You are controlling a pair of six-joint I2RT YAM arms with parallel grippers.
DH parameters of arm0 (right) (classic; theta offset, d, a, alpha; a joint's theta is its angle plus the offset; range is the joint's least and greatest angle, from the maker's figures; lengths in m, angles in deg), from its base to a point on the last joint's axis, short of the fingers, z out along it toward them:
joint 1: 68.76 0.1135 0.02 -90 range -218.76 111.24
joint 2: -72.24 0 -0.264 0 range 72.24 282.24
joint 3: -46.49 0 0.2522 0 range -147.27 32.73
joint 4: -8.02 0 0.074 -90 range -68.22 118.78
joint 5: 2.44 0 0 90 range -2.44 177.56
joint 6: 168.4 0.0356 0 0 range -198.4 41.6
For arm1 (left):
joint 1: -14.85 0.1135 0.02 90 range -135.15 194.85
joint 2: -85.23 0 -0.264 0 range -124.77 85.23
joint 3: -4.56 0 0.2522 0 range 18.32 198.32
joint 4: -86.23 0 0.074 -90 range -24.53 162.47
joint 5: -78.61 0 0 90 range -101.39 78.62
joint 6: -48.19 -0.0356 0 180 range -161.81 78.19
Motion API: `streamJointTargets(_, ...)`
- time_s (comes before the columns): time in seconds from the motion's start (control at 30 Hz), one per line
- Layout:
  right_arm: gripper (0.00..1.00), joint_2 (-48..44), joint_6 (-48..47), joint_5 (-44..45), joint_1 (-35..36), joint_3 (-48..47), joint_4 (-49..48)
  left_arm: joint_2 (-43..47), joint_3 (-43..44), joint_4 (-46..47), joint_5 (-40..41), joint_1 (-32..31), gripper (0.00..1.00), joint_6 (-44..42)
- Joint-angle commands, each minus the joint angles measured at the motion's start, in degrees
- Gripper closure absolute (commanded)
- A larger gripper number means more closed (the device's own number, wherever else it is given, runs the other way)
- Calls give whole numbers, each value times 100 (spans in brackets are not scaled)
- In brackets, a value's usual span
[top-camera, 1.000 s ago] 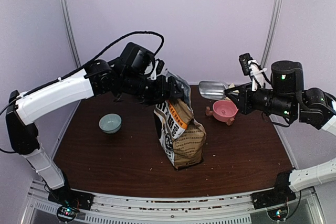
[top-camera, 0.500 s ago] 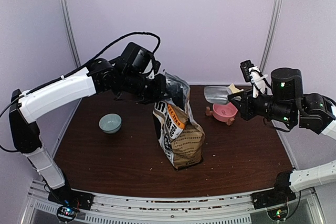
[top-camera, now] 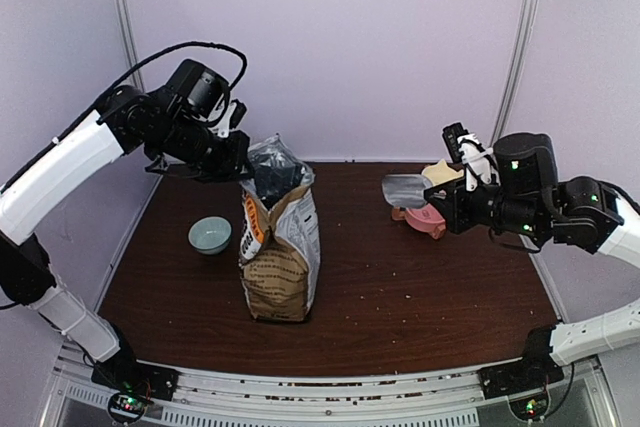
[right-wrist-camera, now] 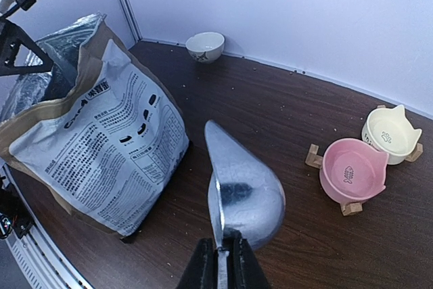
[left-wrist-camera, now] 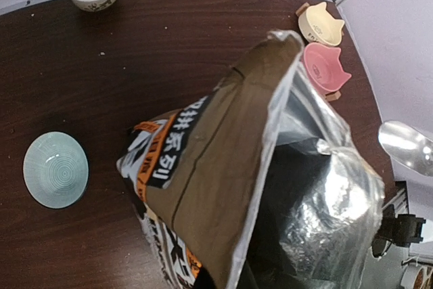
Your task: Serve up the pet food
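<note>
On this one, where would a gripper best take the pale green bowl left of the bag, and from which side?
Grip it by the rim, coming from straight above, with one finger inside the wall and one outside. The pale green bowl stands upright and empty. It is round with no handle, so the thin rim is the only edge to pinch. The side away from the kraft bag looks freest.

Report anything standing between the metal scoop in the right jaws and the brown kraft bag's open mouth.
Nothing visible does. Only bare dark table lies between the silver metal scoop and the brown kraft bag; the left jaws pinch its opposite rim.
</note>
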State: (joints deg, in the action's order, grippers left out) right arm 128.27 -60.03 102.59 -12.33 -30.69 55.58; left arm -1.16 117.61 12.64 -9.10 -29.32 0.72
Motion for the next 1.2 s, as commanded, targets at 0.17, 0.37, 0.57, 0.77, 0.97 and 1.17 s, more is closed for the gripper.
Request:
streamJointTargets(0.17, 100, -99, 96, -538, -19, -459, -15, 154, 340, 1312, -759, -498, 100, -1091)
streamJointTargets(0.37, 100, -95, 52, -1740, -15, -834, -342, -237, 583, 1321, -800, -1003, 100, -1277)
streamJointTargets(0.57, 100, 284, 191, -2232, 4, -1107, -436, -426, 544, 1340, -742, -1320, 100, -1277)
streamJointTargets(0.77, 100, 889, 205, -2053, 382, -1456, 199, -456, 297, 1674, -827, -1499, 100, -1230)
streamJointTargets(0.97, 100, 1477, 458, -852, 747, -1790, 1373, -612, 455, 1869, -808, -1749, 100, -1332)
streamJointTargets(1.17, 100, 2215, 1214, 417, 828, -1933, 2147, -813, 367, 2468, -1010, -2088, 97, -1297)
